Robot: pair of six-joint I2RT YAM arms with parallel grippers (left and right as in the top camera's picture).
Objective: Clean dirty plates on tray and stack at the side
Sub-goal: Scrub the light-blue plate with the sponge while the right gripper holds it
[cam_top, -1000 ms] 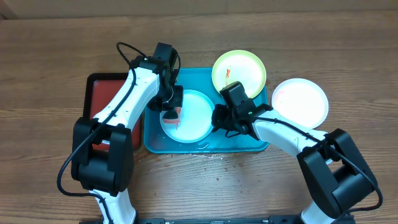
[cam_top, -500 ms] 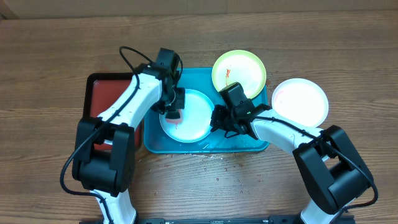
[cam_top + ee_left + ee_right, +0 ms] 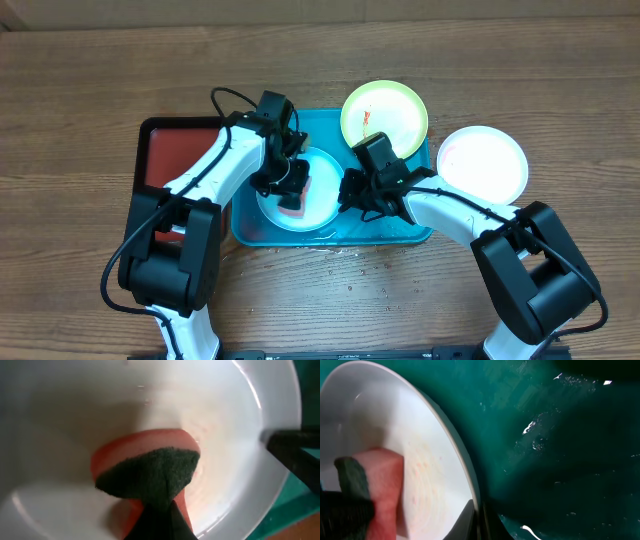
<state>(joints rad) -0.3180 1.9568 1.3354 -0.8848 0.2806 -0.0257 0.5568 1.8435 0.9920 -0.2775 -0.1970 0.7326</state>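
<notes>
The cyan-rimmed plate (image 3: 321, 168) lies in the turquoise tray (image 3: 330, 236). My left gripper (image 3: 286, 183) is shut on a red sponge (image 3: 297, 199) with a dark green scrub face and presses it onto the plate's middle. The left wrist view shows the sponge (image 3: 150, 467) against the wet plate (image 3: 225, 415). My right gripper (image 3: 348, 190) is shut on the plate's right rim; the right wrist view shows its fingers (image 3: 479, 521) pinching the rim of the plate (image 3: 420, 430). The lime-green-rimmed plate (image 3: 385, 115), with a red smear, rests on the tray's back right corner. The white plate (image 3: 483, 163) lies on the table to the right.
A red tray (image 3: 165, 150) with a black rim lies to the left of the turquoise tray, partly under my left arm. The turquoise tray's floor (image 3: 560, 460) is wet. Water drops lie on the wooden table (image 3: 340, 255) in front of the tray.
My left gripper has carried the sponge from the plate's left edge to the right and nearer, onto its middle. The right gripper and the plates have not moved.
</notes>
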